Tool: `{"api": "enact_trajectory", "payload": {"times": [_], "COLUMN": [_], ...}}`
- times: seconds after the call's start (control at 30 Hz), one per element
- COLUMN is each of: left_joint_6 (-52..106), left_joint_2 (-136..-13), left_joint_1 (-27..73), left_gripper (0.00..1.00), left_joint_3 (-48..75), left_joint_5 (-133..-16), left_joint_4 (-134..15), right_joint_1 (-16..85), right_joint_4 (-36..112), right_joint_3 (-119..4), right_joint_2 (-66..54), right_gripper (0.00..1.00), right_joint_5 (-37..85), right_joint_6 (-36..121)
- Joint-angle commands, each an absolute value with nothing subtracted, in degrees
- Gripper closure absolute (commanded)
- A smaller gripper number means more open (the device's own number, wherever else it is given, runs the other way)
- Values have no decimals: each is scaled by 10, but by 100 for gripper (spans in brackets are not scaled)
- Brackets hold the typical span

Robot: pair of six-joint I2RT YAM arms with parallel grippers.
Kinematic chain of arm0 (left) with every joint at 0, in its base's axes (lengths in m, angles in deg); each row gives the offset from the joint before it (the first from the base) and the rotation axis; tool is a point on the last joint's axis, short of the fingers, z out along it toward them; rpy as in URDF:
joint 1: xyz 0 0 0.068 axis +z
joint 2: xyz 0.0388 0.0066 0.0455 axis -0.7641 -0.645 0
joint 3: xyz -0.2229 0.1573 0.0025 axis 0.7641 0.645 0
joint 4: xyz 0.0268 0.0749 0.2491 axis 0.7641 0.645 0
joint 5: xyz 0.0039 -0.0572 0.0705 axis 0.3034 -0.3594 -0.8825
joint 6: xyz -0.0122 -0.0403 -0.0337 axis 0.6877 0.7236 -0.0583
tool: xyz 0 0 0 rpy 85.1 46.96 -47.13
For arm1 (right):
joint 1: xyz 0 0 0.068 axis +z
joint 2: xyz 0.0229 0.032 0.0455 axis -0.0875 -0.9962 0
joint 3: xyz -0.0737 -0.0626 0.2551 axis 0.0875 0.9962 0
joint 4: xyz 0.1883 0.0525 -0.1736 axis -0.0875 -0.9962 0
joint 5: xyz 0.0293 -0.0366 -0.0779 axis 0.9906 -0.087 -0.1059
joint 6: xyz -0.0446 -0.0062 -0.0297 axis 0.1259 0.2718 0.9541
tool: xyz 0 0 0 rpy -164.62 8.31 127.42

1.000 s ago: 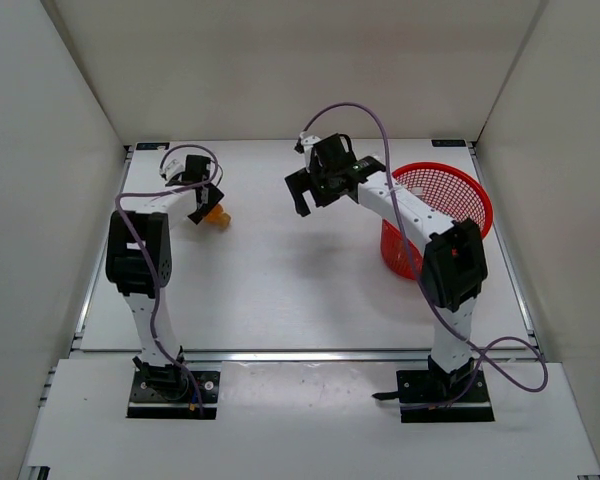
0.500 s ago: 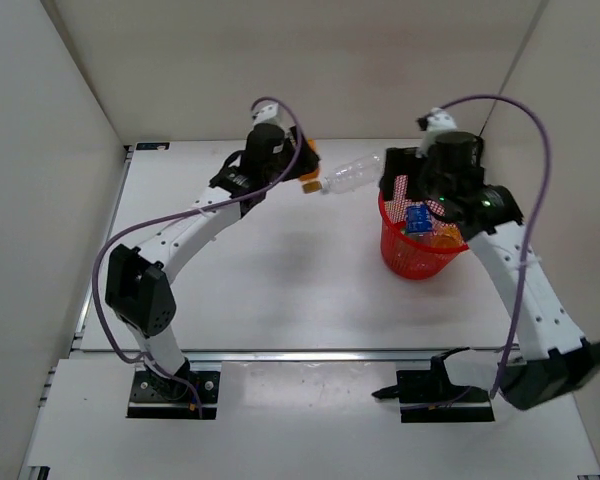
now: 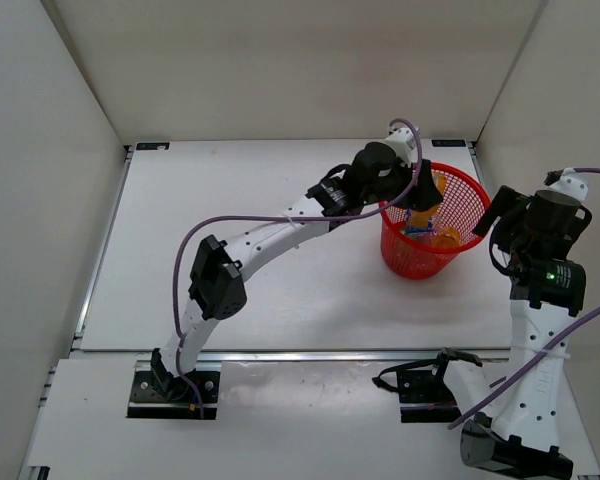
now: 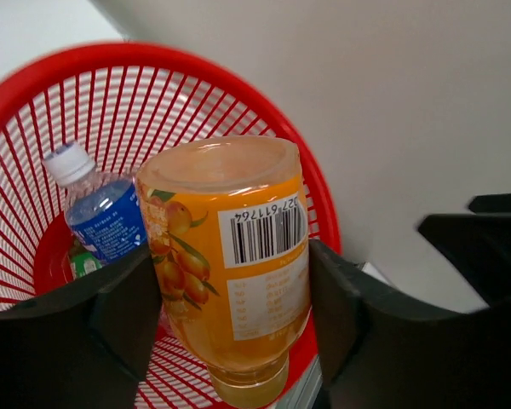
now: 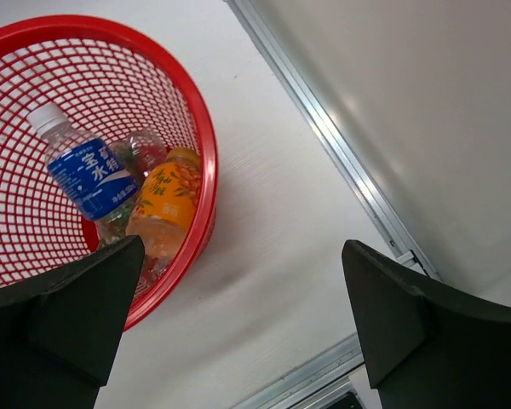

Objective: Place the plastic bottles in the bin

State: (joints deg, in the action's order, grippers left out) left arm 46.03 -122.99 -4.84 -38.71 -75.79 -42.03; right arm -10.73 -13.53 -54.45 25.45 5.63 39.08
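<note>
My left gripper (image 4: 234, 319) is opening around an orange bottle (image 4: 226, 256) with a fruit label and barcode, base toward the camera, above the red mesh bin (image 4: 196, 70). From above, the left gripper (image 3: 418, 198) hangs over the bin (image 3: 472, 192) with the orange bottle (image 3: 423, 216) in it. Inside the bin lie a clear bottle with a blue label (image 5: 89, 175), a second orange bottle (image 5: 163, 204) and a clear bottle (image 5: 140, 145). My right gripper (image 5: 247, 324) is open and holds nothing, raised to the right of the bin (image 5: 206, 128).
The bin stands at the back right of the white table (image 3: 250, 260). A metal rail (image 5: 341, 149) runs along the table's right edge beside the white side wall (image 5: 426, 102). The left arm (image 3: 270, 235) stretches diagonally across the table.
The left arm has swung from the far left across the table with the orange bottle to above the bin. The right arm has pulled back from the bin toward the right wall.
</note>
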Motion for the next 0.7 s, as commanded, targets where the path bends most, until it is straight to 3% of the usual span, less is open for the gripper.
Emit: {"api": "enact_trajectory", "payload": {"times": [0.0, 0.03, 0.07, 0.1, 0.33, 0.43, 0.53, 0.67], "left_joint_6": [462, 462, 461, 457, 408, 398, 410, 456], "left_joint_2": [-1235, -1234, -1233, -1231, -1148, -1048, -906, -706], "left_joint_1": [-50, -53, -52, -50, -27, 22, 95, 223], "left_gripper": [24, 18, 5, 2, 2, 1, 2, 1], "left_joint_3": [-433, -430, -431, -434, -423, -303, -59, 148], "left_joint_5": [-744, -735, -737, -740, -794, -843, -900, -906], "left_joint_4": [-408, -412, -413, -404, -326, -304, -315, -293], "right_joint_1": [-81, -78, -78, -79, 3, 131, 239, 302], "right_joint_4": [-140, -140, -138, -135, -129, -123, -119, -108], "right_joint_3": [-554, -556, -553, -558, -632, -685, -738, -821], "right_joint_2": [255, 257, 254, 253, 197, 154, 88, -40], "right_gripper": [1, 1, 1, 0, 1, 1, 1, 1], "right_joint_5": [23, 29, 34, 47, 46, 10, -41, -8], "right_joint_6": [393, 395, 397, 394, 408, 402, 403, 404]}}
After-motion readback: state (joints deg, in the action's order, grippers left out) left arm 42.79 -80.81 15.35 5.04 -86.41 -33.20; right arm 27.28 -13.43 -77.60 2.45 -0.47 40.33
